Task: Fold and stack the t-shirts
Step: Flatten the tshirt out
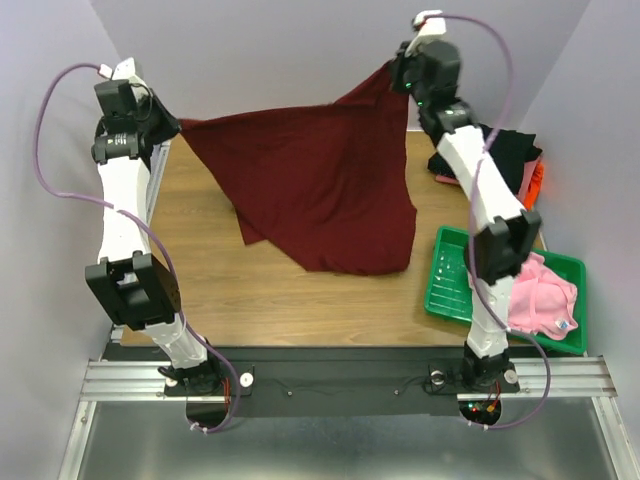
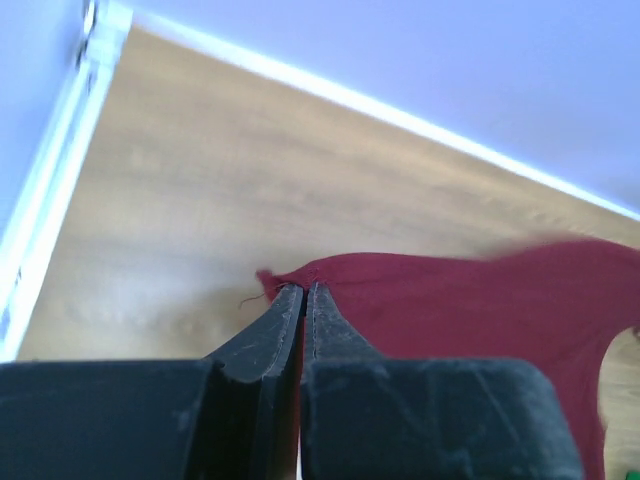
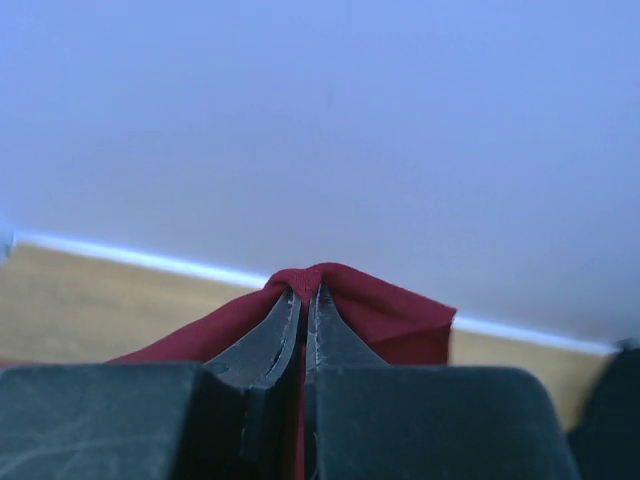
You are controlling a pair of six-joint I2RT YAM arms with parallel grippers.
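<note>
The dark maroon t-shirt (image 1: 320,185) hangs stretched in the air between both grippers, its lower part draped on the wooden table. My left gripper (image 1: 176,126) is shut on one corner at the far left; in the left wrist view the cloth (image 2: 470,300) is pinched at the fingertips (image 2: 285,300). My right gripper (image 1: 398,72) is shut on the other corner, high at the far right; the cloth (image 3: 380,315) folds over its tips. A light pink t-shirt (image 1: 545,295) lies in the green tray. A black folded tee (image 1: 510,150) and an orange one (image 1: 537,183) sit at the far right.
The green plastic tray (image 1: 445,275) stands at the right near edge of the wooden table (image 1: 260,290). Grey walls close in the table at the back and both sides. The right arm's forearm passes over the tray and the folded pile.
</note>
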